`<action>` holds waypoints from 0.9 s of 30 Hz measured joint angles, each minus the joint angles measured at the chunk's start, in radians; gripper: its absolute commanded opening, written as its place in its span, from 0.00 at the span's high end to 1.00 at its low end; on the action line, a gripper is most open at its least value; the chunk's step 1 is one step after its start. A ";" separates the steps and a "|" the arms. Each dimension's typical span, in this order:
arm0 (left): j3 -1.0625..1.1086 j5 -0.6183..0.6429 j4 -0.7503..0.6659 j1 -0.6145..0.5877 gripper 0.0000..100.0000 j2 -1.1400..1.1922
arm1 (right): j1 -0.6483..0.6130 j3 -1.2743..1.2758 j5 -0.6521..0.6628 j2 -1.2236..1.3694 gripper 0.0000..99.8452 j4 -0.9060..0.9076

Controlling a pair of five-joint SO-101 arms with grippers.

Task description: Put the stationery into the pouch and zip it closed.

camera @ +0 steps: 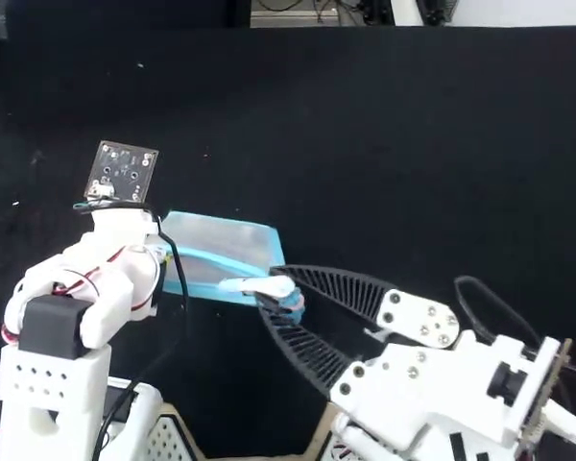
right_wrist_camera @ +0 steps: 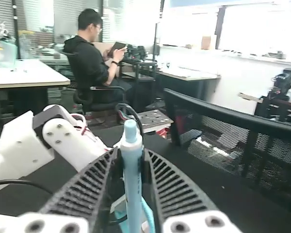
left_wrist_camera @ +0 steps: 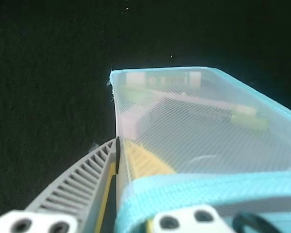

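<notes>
Blue-white pen [right_wrist_camera: 132,167] clamped in right gripper [camera: 275,289] at pouch [camera: 221,245] rim | left gripper [left_wrist_camera: 117,151] clamped on pouch

White plastic arms [camera: 72,307] with silver screws [camera: 424,327], red and black cables [camera: 177,279], dark ribbed jaws.

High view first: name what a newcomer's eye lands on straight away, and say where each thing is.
The translucent blue pouch stands out on the black table. The left pincer clamps one edge of it, and stationery shows through the mesh. At the pouch corner nearest the right arm, the right pincer grips a pale blue pen.
</notes>
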 measured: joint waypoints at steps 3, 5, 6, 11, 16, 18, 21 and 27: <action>0.014 0.000 -0.015 0.000 0.97 0.000 | -0.006 0.005 0.000 0.002 0.99 0.000; 0.017 0.000 -0.018 0.000 0.97 0.000 | -0.009 0.040 0.000 0.002 0.99 0.000; 0.017 0.000 -0.018 0.000 0.97 0.000 | -0.009 0.064 0.000 0.002 0.99 -0.008; 0.032 0.000 -0.020 0.000 0.97 0.000 | -0.012 0.221 0.011 0.002 0.99 -0.144; 0.044 -0.002 -0.020 0.000 0.97 0.000 | -0.012 0.321 0.091 0.002 0.99 -0.265; 0.044 -0.002 -0.020 0.000 0.97 0.000 | -0.012 0.338 0.098 0.002 0.99 -0.292; 0.044 -0.002 -0.020 0.000 0.97 0.000 | -0.012 0.342 0.101 0.002 0.99 -0.307; 0.044 -0.002 -0.020 0.000 0.97 0.000 | -0.012 0.304 0.104 0.002 0.99 -0.307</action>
